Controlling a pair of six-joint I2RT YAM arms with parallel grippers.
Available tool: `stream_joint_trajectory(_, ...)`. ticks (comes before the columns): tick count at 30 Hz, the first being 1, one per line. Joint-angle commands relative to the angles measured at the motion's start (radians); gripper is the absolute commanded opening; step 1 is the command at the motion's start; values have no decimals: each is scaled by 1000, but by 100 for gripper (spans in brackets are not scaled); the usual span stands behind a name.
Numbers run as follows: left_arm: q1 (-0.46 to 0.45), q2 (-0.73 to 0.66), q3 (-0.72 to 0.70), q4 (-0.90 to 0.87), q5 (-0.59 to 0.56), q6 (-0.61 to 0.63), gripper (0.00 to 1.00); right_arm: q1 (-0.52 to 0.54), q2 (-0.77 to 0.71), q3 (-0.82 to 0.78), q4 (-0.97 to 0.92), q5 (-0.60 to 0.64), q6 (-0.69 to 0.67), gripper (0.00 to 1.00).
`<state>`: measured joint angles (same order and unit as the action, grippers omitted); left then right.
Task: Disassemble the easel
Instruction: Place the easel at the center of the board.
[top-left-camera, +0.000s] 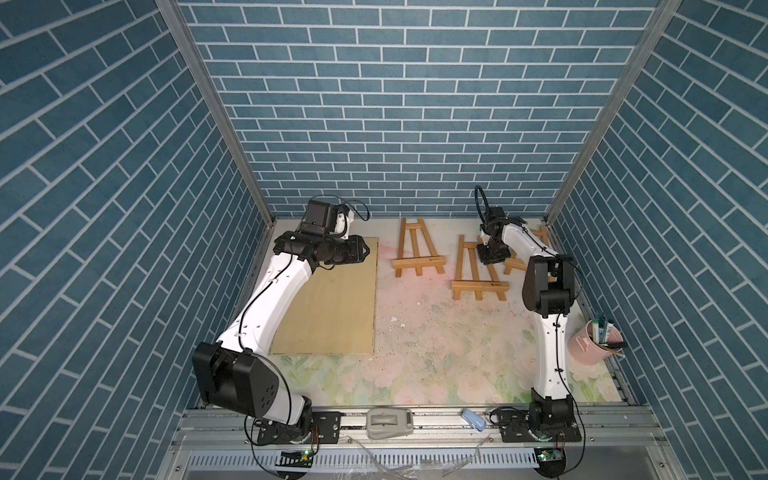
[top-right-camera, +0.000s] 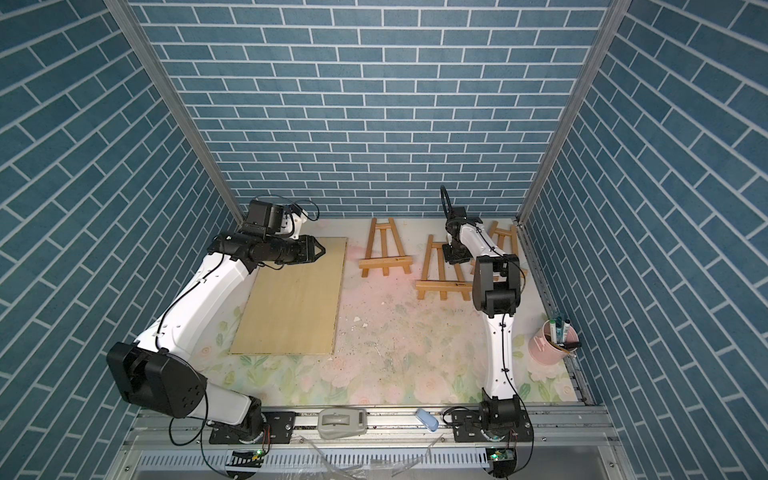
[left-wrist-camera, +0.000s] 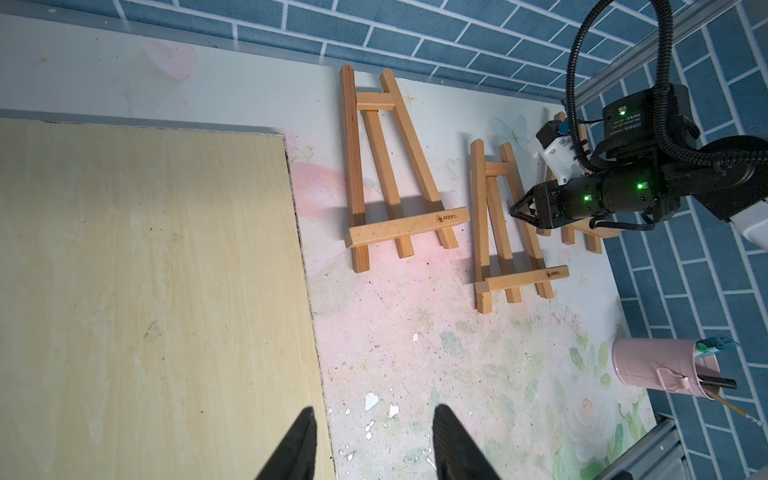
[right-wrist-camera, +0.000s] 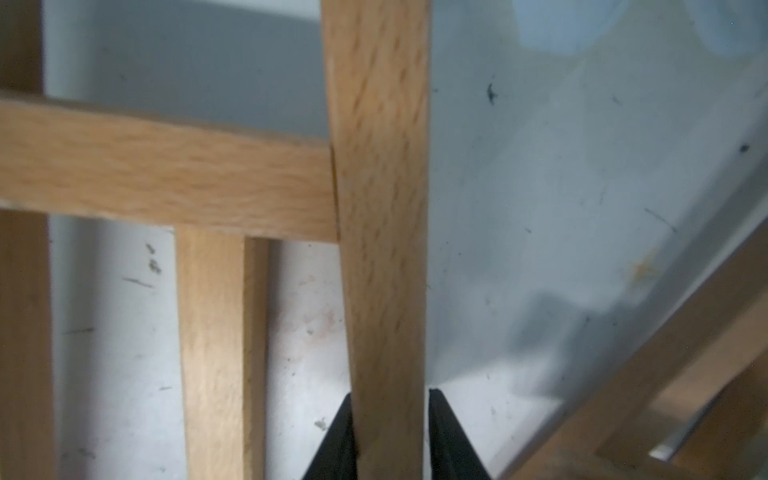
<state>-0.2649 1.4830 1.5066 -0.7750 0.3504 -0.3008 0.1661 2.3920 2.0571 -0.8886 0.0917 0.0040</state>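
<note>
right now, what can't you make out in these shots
1. Both top views: right arm covers most of the third easel.
2. Right wrist view: blurred; right gripper flanks an easel leg, but whether it grips is unclear.
3. Top views: cup contents too small.
4. Left wrist view: left gripper cut off by the edge.

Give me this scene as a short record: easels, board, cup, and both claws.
easels: left easel, middle easel, right easel, all lying flat
board: flat, beside the left easel
pink cup: far right, holding pens
left claw: open, empty, above the board's edge
right claw: astride one leg of the middle easel
</note>
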Motion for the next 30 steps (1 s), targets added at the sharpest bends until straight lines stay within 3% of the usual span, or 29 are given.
stream_joint_trajectory(1, 7, -28, -13, -10, -16, 1, 48, -6, -8, 11, 20, 36, 31, 32)
stream_joint_trajectory(8, 13, -40, -23, -11, -19, 8, 48, -5, -75, 0, 45, 40, 41, 35)
stream_joint_trajectory(14, 31, -61, -44, -10, -18, 15, 48, -4, -192, -57, 86, -65, 58, 36)
stream_joint_trajectory(20, 69, -92, -61, -7, -23, 35, 52, -4, -422, -224, 191, -152, 104, 36)
stream_joint_trajectory(23, 85, -111, -72, 4, -39, 56, 61, -4, -574, -372, 296, -173, 131, 37)
stream_joint_trajectory(25, 95, -123, -81, 18, -52, 72, 83, -5, -676, -470, 364, -173, 147, 37)
stream_joint_trajectory(26, 100, -128, -85, 27, -55, 79, 99, -5, -725, -517, 393, -174, 153, 37)
stream_joint_trajectory(30, 124, -137, -97, 57, -72, 98, 99, -5, -881, -656, 434, -186, 173, 37)
